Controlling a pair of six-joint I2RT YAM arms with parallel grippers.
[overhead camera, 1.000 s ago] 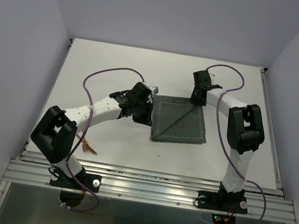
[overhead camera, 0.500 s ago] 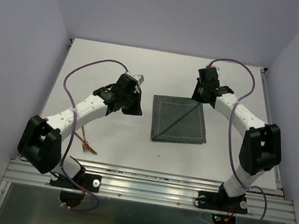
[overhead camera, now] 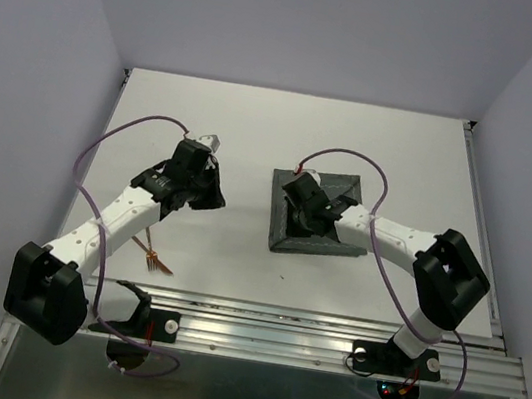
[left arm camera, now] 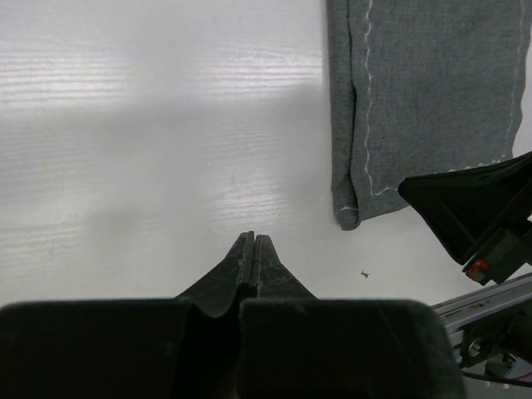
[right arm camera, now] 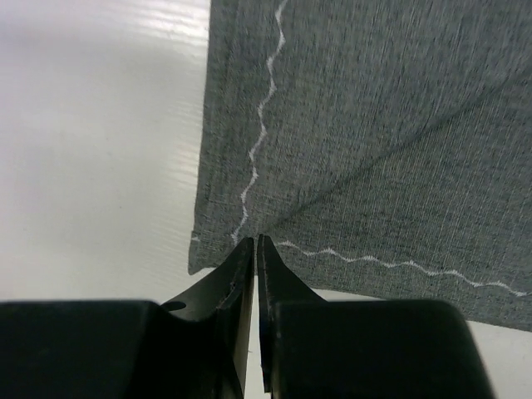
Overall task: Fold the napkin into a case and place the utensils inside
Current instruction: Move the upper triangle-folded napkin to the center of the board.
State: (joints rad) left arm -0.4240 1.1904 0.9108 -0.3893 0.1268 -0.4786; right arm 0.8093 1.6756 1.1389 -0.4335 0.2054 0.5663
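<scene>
The grey-green napkin (overhead camera: 341,234) lies folded right of the table's middle, with a diagonal crease. It also shows in the left wrist view (left arm camera: 416,83) and the right wrist view (right arm camera: 374,125). My right gripper (overhead camera: 301,203) is low over its left half. Its jaws (right arm camera: 256,241) are closed to a thin slit on the cloth beside a stitched corner, and the crease runs out from the tips. My left gripper (overhead camera: 199,187) is shut and empty (left arm camera: 253,238) over bare table left of the napkin. A copper fork (overhead camera: 157,264) lies near the front edge, partly hidden under my left arm.
Purple cables loop above both arms. The metal rail (overhead camera: 266,326) runs along the near edge. Grey walls close the table at the back and sides. A small dark speck (left arm camera: 364,273) lies near the napkin's folded end.
My left gripper has drawn back to the left, away from the napkin. My right gripper has swung from the napkin's far right corner across the cloth toward its left side.
</scene>
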